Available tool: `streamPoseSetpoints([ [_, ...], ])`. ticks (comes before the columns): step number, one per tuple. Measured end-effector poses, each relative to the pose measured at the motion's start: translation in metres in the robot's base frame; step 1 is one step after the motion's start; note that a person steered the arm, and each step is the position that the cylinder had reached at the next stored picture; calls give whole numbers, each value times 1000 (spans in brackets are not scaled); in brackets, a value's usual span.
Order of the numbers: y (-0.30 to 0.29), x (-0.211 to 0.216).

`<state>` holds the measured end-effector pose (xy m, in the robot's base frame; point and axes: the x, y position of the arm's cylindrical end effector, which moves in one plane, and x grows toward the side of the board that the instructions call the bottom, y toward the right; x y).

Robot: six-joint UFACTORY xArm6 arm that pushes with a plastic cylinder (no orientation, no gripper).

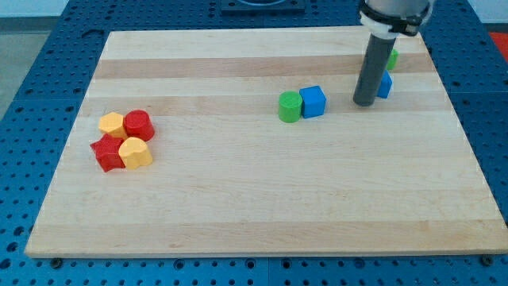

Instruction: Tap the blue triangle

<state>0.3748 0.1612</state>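
Observation:
My tip (pixel 365 102) rests on the board at the view's upper right. A blue block (pixel 385 85), partly hidden behind the rod, sits just right of the tip and seems to touch it; its shape cannot be made out fully. A green block (pixel 393 58) peeks out behind the rod above it. A blue cube (pixel 313 101) and a green cylinder (pixel 290 106) stand together left of the tip.
The wooden board (pixel 262 199) lies on a blue perforated table. At the view's left is a cluster: a yellow hexagon (pixel 111 124), a red cylinder (pixel 139 125), a red star-like block (pixel 106 152) and a yellow block (pixel 136 152).

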Motion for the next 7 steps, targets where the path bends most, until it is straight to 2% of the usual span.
streamPoseSetpoints([
  [1, 13, -21],
  [2, 21, -15],
  [4, 43, 23],
  [5, 65, 14],
  [7, 66, -7],
])
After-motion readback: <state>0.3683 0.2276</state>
